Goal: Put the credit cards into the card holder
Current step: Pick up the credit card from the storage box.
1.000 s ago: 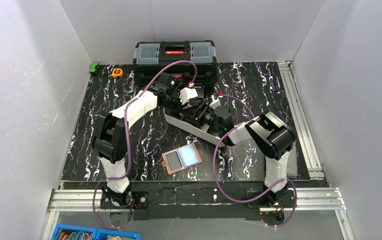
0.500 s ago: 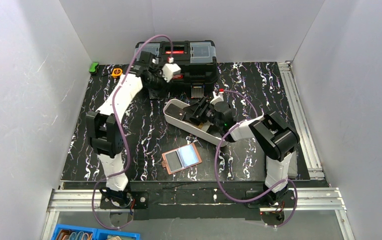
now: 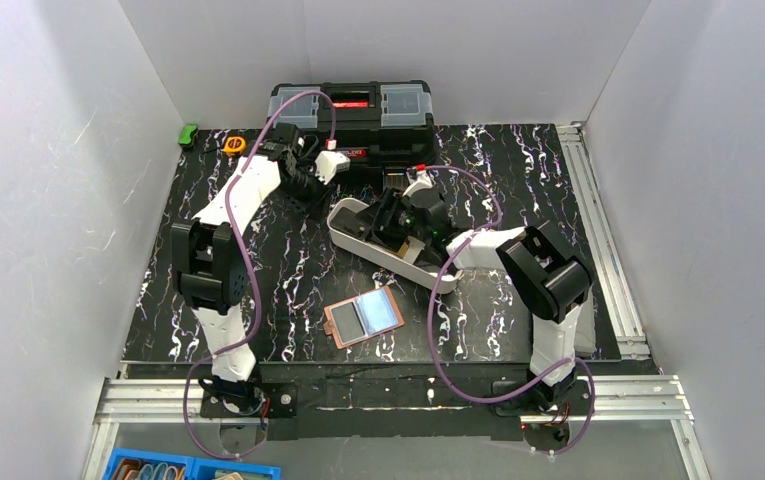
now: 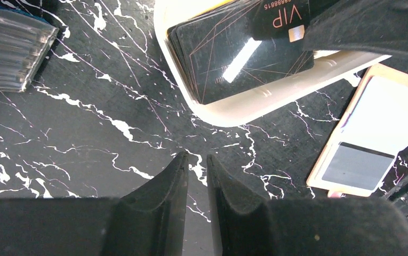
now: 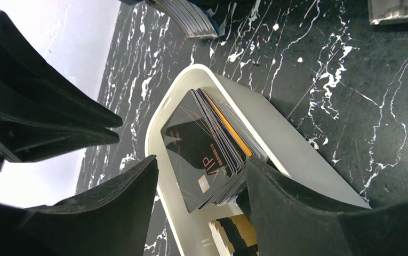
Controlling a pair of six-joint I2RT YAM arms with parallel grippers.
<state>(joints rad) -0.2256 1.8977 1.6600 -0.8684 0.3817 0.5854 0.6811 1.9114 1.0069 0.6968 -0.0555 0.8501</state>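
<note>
Credit cards (image 5: 196, 144): one stack, standing on edge and leaning, packed into one rounded end of the white oval tray (image 5: 292, 160). The top face is black with fine lines and "VIP" lettering. One yellow-orange card edge shows among the dark ones. The cards sit too tight for me to count them singly.

Card holder (image 3: 335, 328): one, lying open and flat on the black marbled table (image 3: 518, 180). It is near the tray, on the side toward my bases, and apart from it. One pale bluish-white panel and one dark grey panel show inside its tan-pink border; I cannot tell whether they are cards.

My right gripper (image 5: 200, 165): fingers wide apart, one on each side of the stack. Nothing is gripped. Whether either pad touches the cards I cannot tell.

My left gripper (image 4: 196, 157): fingers drawn almost together, with only a narrow slit between the tips and nothing in it. It hangs over the table just beside the tray's rounded end, touching neither tray nor cards.

One black toolbox (image 3: 350, 105) with clear lid compartments stands at the far edge of the table, behind both grippers.
</note>
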